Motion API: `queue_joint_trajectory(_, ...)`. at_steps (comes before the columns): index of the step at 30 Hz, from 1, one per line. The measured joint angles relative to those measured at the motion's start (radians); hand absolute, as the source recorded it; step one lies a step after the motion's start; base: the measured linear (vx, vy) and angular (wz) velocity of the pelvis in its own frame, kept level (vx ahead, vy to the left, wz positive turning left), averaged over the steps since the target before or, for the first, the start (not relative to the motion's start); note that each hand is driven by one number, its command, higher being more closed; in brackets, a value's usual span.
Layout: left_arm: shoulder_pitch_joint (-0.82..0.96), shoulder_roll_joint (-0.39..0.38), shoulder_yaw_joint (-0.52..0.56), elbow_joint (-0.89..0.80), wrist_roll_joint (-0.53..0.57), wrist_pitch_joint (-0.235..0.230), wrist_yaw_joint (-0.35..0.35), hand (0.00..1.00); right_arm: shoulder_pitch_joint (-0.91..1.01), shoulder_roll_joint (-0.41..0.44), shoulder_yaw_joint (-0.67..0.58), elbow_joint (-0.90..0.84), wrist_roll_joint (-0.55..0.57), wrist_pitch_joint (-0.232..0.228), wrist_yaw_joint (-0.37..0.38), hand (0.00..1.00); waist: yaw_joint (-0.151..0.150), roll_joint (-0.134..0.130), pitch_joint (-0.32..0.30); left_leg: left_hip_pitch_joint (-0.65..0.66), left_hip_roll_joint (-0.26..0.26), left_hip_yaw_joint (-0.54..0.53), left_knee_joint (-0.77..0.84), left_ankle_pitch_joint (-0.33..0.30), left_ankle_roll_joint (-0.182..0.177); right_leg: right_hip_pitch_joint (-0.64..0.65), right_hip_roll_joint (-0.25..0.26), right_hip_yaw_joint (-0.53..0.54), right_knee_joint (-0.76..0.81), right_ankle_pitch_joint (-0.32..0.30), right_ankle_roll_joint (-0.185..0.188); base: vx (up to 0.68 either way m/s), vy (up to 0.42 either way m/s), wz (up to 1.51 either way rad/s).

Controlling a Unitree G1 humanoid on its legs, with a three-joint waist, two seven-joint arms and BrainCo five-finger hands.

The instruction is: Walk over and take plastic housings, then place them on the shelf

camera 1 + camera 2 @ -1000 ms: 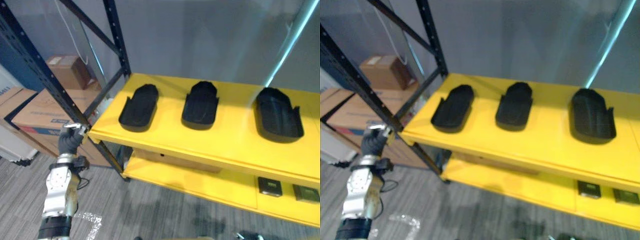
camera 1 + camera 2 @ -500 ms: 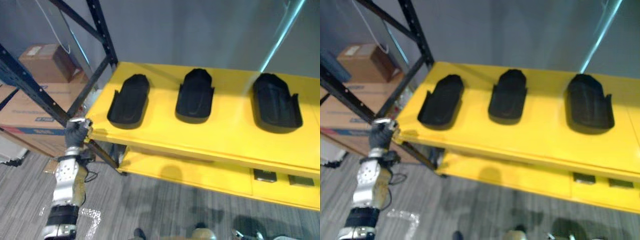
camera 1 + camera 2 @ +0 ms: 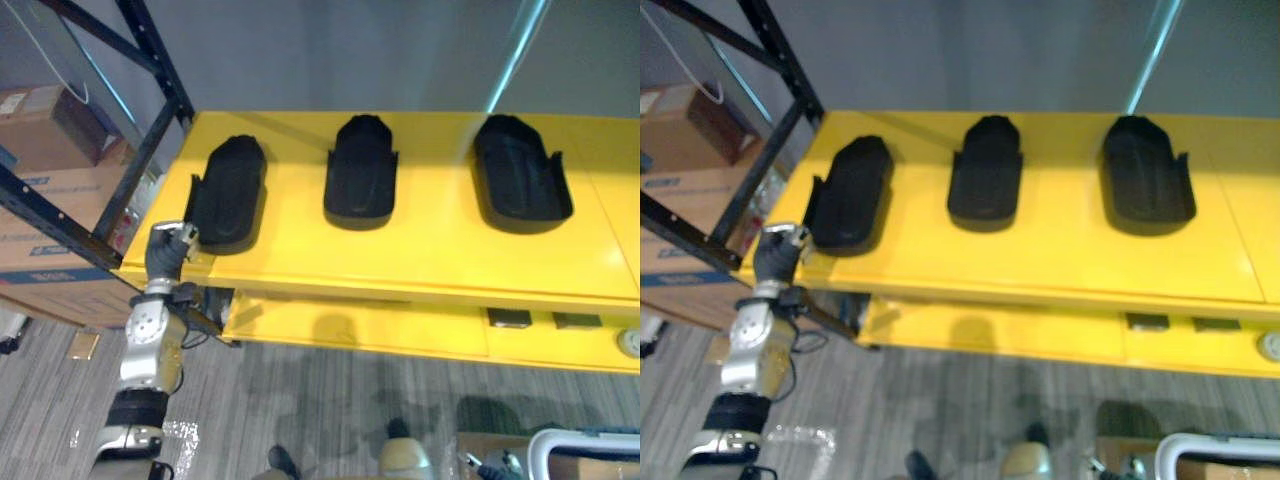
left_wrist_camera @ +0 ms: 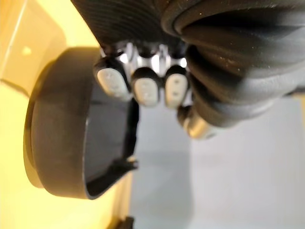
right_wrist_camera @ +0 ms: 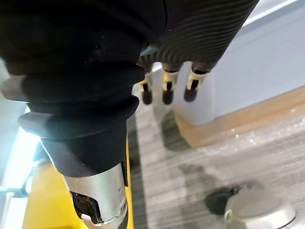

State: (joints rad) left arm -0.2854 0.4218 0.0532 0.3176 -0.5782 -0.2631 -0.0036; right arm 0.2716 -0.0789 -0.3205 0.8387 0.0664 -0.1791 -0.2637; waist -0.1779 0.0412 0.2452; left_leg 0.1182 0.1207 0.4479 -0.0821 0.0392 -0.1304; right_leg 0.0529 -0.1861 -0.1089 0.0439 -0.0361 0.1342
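Shelf (image 3: pixel 420 250) of smooth yellow sheet metal carried three black, scoop-shaped plastic shells in a row, well apart: left housing (image 3: pixel 226 190), middle housing (image 3: pixel 361 172) and right housing (image 3: pixel 520 180). Left hand (image 3: pixel 168 250) sat at the shelf's front left corner, its fingers (image 4: pixel 143 90) curled tight by the left housing's rounded rim, gripping nothing. Right hand (image 5: pixel 165 88) hung loose-fingered over the grey streaked floor (image 5: pixel 228 138).

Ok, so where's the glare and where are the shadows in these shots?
Left eye view: a bright streak slants down the wall to the shelf, and the middle housing throws a soft shadow at its near end. Left wrist view: light glints off the fingers of the left hand; the left housing is dark inside.
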Motion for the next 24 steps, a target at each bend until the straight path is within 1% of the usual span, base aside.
queue_joint_trajectory(4,-0.023,0.000,0.000,0.000,-0.014,-0.001,-0.013,1.00,-0.001,0.000,0.002,-0.010,0.000,0.001,0.000,0.00,0.000,0.010,0.031,-0.015,0.000,-0.001,0.008,0.000,0.001,-0.017,-0.002,0.000,0.012,0.000,0.000,-0.02,-0.002,0.01)
queue_joint_trajectory(6,-0.030,0.000,-0.004,0.000,-0.014,-0.001,-0.014,1.00,-0.001,0.000,0.007,-0.010,0.000,0.002,0.000,0.00,-0.001,0.008,0.041,-0.030,0.004,-0.003,0.035,-0.008,0.008,-0.020,-0.004,0.000,0.015,0.000,0.000,0.00,0.000,0.00)
queue_joint_trajectory(11,-0.031,0.000,-0.035,0.000,-0.016,0.003,-0.040,1.00,-0.001,-0.001,0.018,-0.019,0.000,0.002,0.000,0.00,-0.004,0.009,0.042,-0.043,0.011,-0.004,0.062,-0.016,0.008,-0.021,-0.003,0.000,0.019,0.000,0.000,-0.01,-0.001,0.00)
queue_joint_trajectory(12,-0.031,0.000,-0.036,0.000,-0.033,0.003,-0.050,1.00,-0.001,-0.001,0.024,-0.018,0.000,0.002,0.000,0.00,-0.005,0.009,0.042,-0.048,0.011,-0.005,0.070,-0.019,0.009,-0.024,-0.004,0.000,0.022,0.000,0.000,-0.04,0.001,0.01)
queue_joint_trajectory(20,-0.028,0.000,-0.037,0.000,-0.043,0.010,-0.048,1.00,-0.001,0.000,0.029,-0.018,0.000,0.008,-0.001,0.00,-0.003,0.010,0.044,-0.050,0.012,-0.004,0.076,-0.023,0.010,-0.034,-0.005,0.002,0.031,0.000,0.001,-0.03,0.002,-0.01)
queue_joint_trajectory(24,-0.030,0.000,-0.036,0.006,-0.043,0.011,-0.040,1.00,-0.001,0.000,0.030,-0.018,0.000,0.010,-0.001,0.00,-0.006,0.015,0.058,-0.054,0.012,-0.003,0.076,-0.023,0.010,-0.040,-0.005,0.003,0.031,0.001,0.002,0.00,0.000,0.00)
